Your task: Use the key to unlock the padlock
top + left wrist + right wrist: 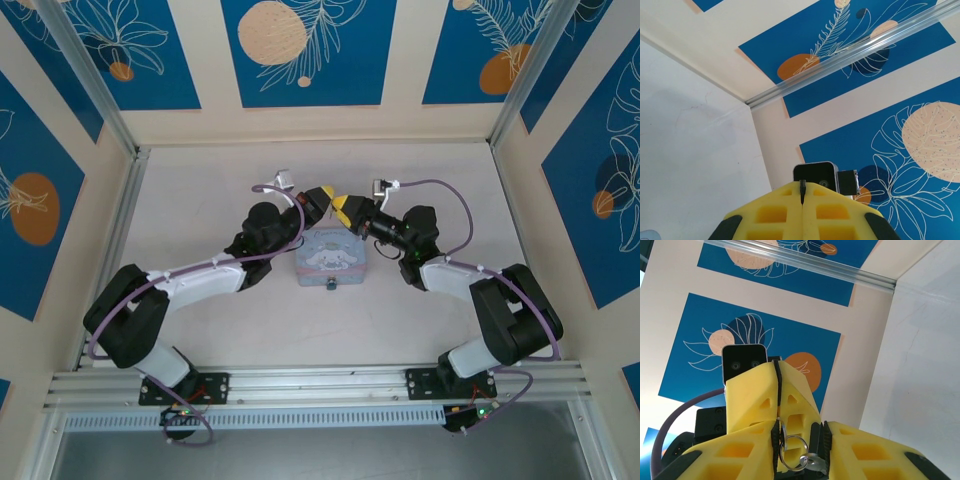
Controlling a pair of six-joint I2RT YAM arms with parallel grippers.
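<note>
Both grippers meet in the air above the pastel-blue tin (pixel 331 258). My left gripper (pixel 322 200) is shut on the key (pixel 802 192). A key ring (pixel 793 469) with a silvery second key (pixel 810 461) hangs from it. My right gripper (pixel 796 430) has closed in on that ring, whose one side touches one pad while the silvery key touches the other. The padlock (pixel 331 285), a small dark-and-silvery piece, sits at the tin's near edge.
The white table (pixel 200 190) is boxed in by blue-and-cream walls with aluminium corner posts (pixel 100 90). Purple cables (pixel 455 200) loop off both wrists. The arm bases are bolted to the rail (pixel 320 385) at the near edge.
</note>
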